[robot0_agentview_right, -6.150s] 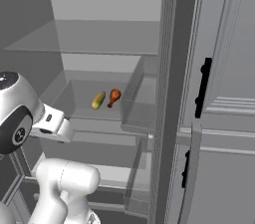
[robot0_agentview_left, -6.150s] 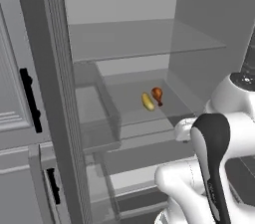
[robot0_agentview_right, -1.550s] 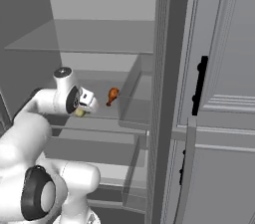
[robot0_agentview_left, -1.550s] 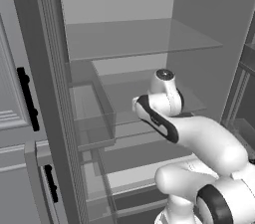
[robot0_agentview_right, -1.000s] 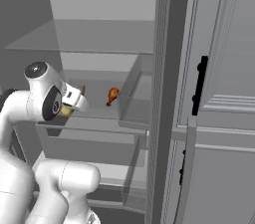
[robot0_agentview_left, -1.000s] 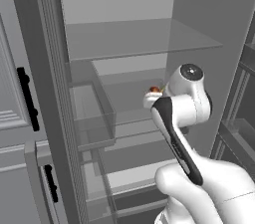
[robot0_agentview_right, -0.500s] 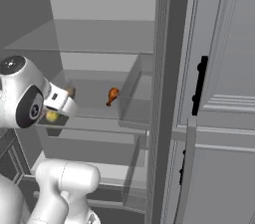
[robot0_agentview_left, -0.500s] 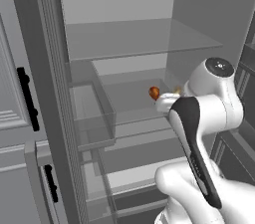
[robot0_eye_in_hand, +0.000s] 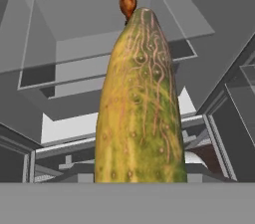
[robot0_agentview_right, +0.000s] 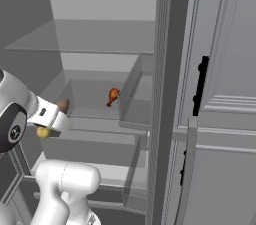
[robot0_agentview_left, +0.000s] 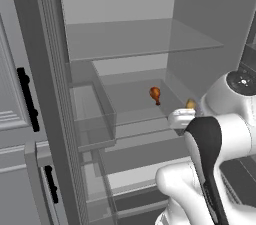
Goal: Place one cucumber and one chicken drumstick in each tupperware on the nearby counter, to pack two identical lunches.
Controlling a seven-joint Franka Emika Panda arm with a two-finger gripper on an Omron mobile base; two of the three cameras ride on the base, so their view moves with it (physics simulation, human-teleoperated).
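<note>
Gripper [robot0_agentview_right: 44, 130] is clamped on the cucumber [robot0_eye_in_hand: 139, 103], carried just outside the open fridge; the chicken drumstick [robot0_agentview_left: 155, 94] lies in the glass drawer [robot0_agentview_left: 80, 114]. Best to keep the grip firm and swing clear of the fridge door [robot0_agentview_right: 215, 99].

left base view: from behind-left, facing the fridge shelf [robot0_agentview_left: 140, 44].
right base view: behind-right, same shelf, same drumstick [robot0_agentview_right: 113, 96].
hand view: very close behind the cucumber [robot0_eye_in_hand: 139, 108], probably facing the drawer.

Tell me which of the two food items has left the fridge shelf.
The cucumber: it is held in the gripper, out in front of the shelves. The chicken drumstick lies on the fridge shelf.
</note>
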